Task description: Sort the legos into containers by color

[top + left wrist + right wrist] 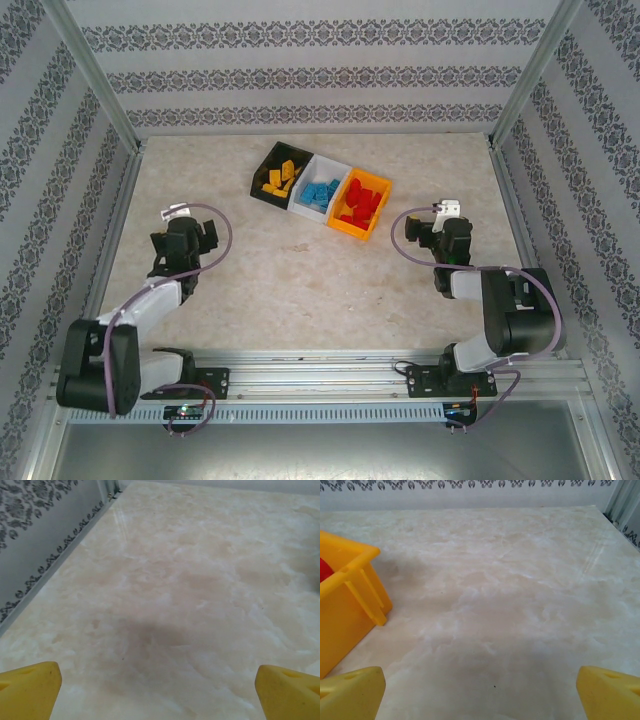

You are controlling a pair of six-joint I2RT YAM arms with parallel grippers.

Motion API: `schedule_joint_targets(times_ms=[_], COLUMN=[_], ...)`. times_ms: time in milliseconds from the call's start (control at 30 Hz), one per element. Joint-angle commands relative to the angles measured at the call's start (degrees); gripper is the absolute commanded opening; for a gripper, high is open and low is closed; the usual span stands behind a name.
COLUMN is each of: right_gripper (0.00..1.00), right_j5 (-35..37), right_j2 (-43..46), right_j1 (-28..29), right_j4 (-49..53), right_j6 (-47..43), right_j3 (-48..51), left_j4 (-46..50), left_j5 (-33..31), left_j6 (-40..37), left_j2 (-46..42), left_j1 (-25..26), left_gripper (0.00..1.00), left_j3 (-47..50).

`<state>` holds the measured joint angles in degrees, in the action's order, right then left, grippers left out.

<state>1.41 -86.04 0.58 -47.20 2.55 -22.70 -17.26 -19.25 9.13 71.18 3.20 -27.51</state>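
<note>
Three containers stand in a slanted row at the table's far middle. The black bin holds orange-yellow legos, the white bin holds light blue legos, and the orange bin holds red legos. My left gripper hangs over bare table at the left, well clear of the bins, open and empty, yellow fingertips wide apart. My right gripper hovers just right of the orange bin, open and empty, a red lego peeking over the bin's rim.
Patterned walls with metal posts enclose the marble table on three sides. The left wall runs close beside my left gripper. A rail carries both arm bases at the near edge.
</note>
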Motion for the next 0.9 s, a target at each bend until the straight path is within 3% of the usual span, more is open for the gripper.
schedule_joint_targets(times_ms=[0, 233, 433, 533, 733, 867], right_gripper=[0.98, 0.98, 0.98, 0.98, 0.98, 0.98], right_j5=[-1.41, -1.97, -1.94, -1.99, -2.05, -2.04], right_j2=[-0.35, -0.36, -0.38, -0.32, -0.27, -0.32], right_j1=[-0.38, -0.58, -0.56, -0.58, -0.58, -0.56], right_j4=[-2.90, -2.64, -2.57, -2.55, -2.28, -2.19], right_j6=[-0.81, -0.74, -0.72, -0.70, -0.75, -0.79], right_j3=[0.29, 0.17, 0.11, 0.11, -0.06, -0.06], left_j4=[-9.43, -14.13, -12.98, -20.11, -45.60, -43.59], left_j5=[3.61, 8.40, 9.72, 13.67, 15.92, 15.99], left_j6=[-2.50, -4.87, -5.22, -6.51, -5.48, -5.71], left_j2=[6.28, 18.18, 18.74, 16.63, 19.77, 19.67], left_j1=[-1.37, -3.21, -3.36, -3.47, -4.95, -4.90], left_gripper=[1.00, 1.00, 1.00, 1.00, 1.00, 1.00], left_j3=[-1.86, -6.00, -6.82, -1.64, 10.19, 9.11])
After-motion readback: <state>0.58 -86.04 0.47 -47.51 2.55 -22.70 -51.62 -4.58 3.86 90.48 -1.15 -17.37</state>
